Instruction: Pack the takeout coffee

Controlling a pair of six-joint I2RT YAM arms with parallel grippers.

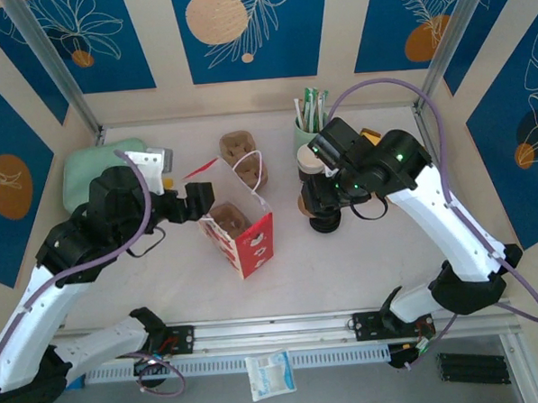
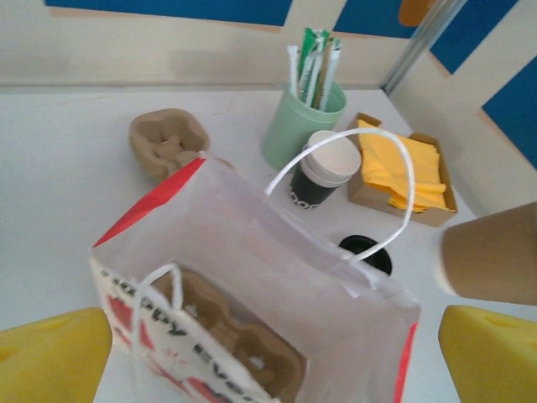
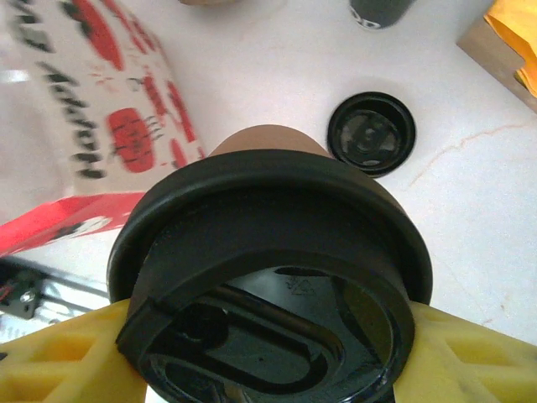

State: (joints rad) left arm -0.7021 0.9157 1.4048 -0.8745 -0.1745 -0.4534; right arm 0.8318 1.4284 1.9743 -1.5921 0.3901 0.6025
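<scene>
A cup stands upright on the table [image 2: 67, 159], just beside the pale green cup [image 2: 294, 126] of wrapped sticks and near the cardboard box [image 2: 369, 197] of yellow napkins. It is a small paper cup, white above and dark below, smooth-walled and slightly tapered. I cannot tell whether its white top is a lid. Neither hand touches this cup. A flat black lid [image 2: 367, 249] lies on the table between it and the bag, glossy, round and moulded.

The right hand [image 3: 268, 336] is closed on the takeout coffee, a brown cup [image 2: 491, 252] of matte kraft paper capped by a shiny black plastic lid. The yellow fingers clamp the wall just under the lid's rim. That grip probably keeps the cup level and leaves its base free to go down into a slot. It hangs near the bag's right side, above the table.

The paper bag [image 2: 277, 260] stands open, thin and white inside with red edges, red print and white cord handles. A moulded pulp carrier [image 2: 226, 332] sits in its bottom, rough and brown, with round wells to stop cups tipping. A second carrier [image 2: 168, 143] rests further back on the table.

The left hand [image 2: 270, 357] is spread wide and holds nothing, its fingers either side of the bag's mouth at the near end — I judge it is there to steady the flimsy bag, though I cannot see whether it touches it.
</scene>
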